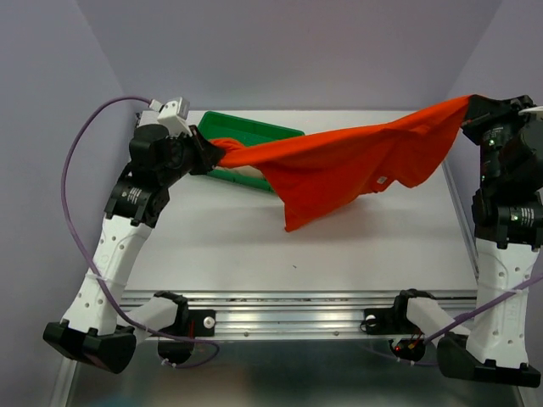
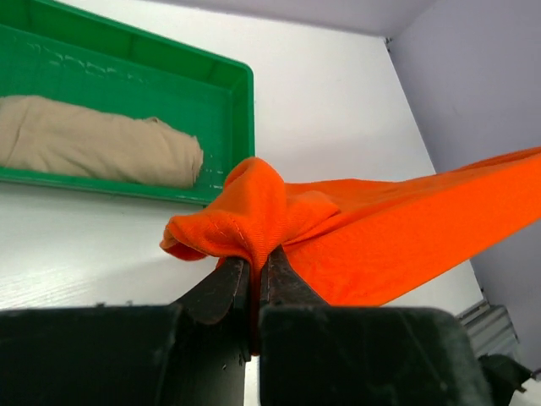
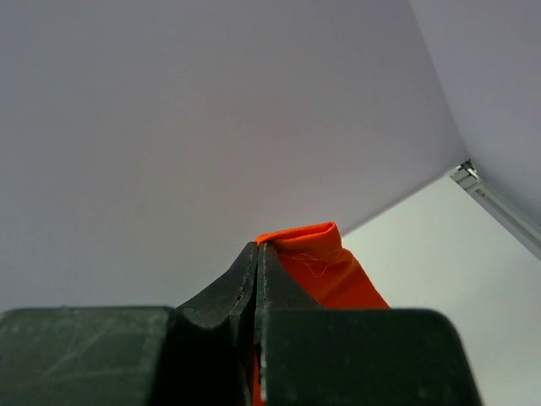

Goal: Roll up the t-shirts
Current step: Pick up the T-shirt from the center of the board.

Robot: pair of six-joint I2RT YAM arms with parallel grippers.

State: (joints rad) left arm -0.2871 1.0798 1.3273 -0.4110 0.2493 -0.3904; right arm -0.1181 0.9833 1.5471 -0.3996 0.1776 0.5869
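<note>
Above the table (image 1: 212, 246), your overhead view has the orange t-shirt (image 1: 339, 165) stretched in the air between both arms, its lower edge sagging toward the surface. Left gripper (image 2: 256, 262): pinched on a bunched corner, plain in its wrist view. Right gripper (image 3: 257, 249): pressed tight on an orange fold, wall behind. The left wrist view alone shows you clearly the beige t-shirt (image 2: 93, 144), rolled, lying inside the green tray (image 2: 241, 93).

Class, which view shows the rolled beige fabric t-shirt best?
Left wrist: the rolled beige fabric t-shirt lies unobstructed in the green plastic tray. The top view shows a sliver; the right wrist view, nothing.
</note>
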